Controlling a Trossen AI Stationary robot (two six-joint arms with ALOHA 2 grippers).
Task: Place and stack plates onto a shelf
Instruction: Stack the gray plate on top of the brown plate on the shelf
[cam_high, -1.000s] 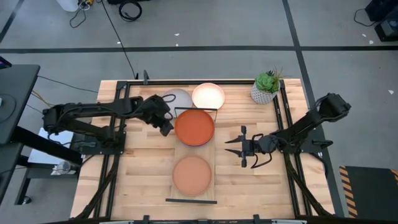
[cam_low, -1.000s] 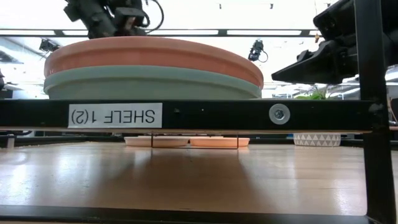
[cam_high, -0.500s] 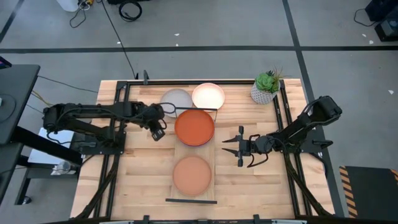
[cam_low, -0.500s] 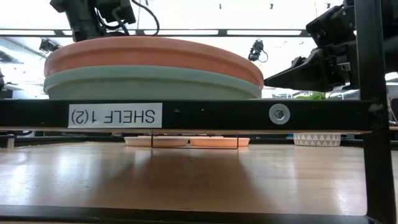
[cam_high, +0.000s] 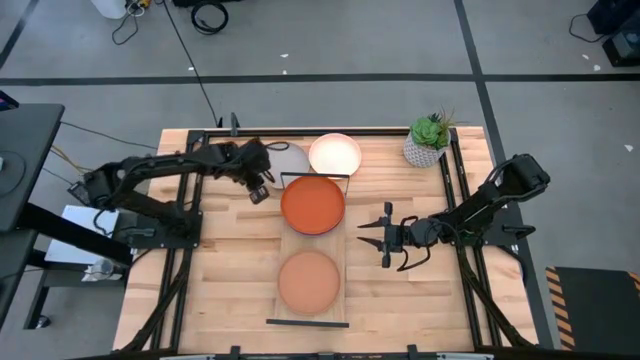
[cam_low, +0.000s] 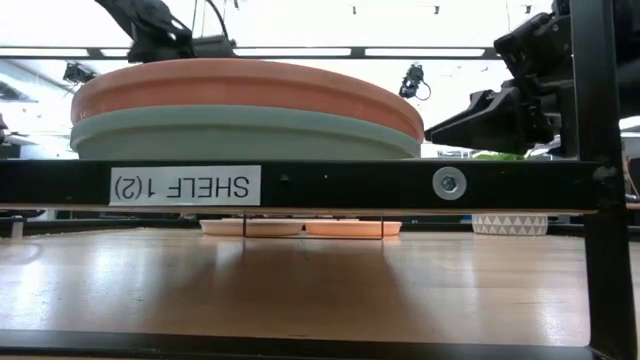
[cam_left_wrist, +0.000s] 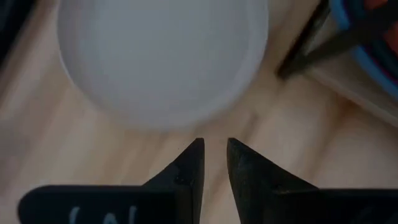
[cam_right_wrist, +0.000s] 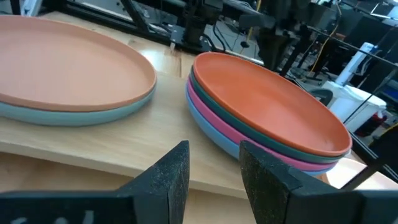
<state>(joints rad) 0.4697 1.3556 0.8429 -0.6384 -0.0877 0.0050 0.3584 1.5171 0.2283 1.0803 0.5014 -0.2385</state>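
The light-wood shelf (cam_high: 343, 250) lies lengthwise in the middle of the table and carries two stacks. At its far end an orange plate (cam_high: 313, 204) tops dark teal, magenta (cam_right_wrist: 249, 147) and blue plates. At its near end a peach plate (cam_high: 309, 282) sits on a light blue one (cam_right_wrist: 81, 112). A grey plate (cam_high: 292, 157) and a cream plate (cam_high: 335, 153) rest on the tabletop beyond the shelf. My left gripper (cam_high: 258, 190) hovers at the grey plate's (cam_left_wrist: 161, 56) near-left rim, fingers slightly apart, empty. My right gripper (cam_high: 366, 237) waits open, right of the shelf.
A potted green plant (cam_high: 428, 140) stands at the far right corner of the table. The shelf's black wire frame (cam_left_wrist: 305, 43) rises just right of my left gripper. Bare wood lies left and right of the shelf. In the low view the shelf's labelled end (cam_low: 320, 185) fills the foreground.
My left gripper has drawn away from the orange plate's left rim, first toward the table's left, then toward the far edge, ending over the grey plate's near-left rim. My right gripper has edged slightly toward the shelf. No plate has moved.
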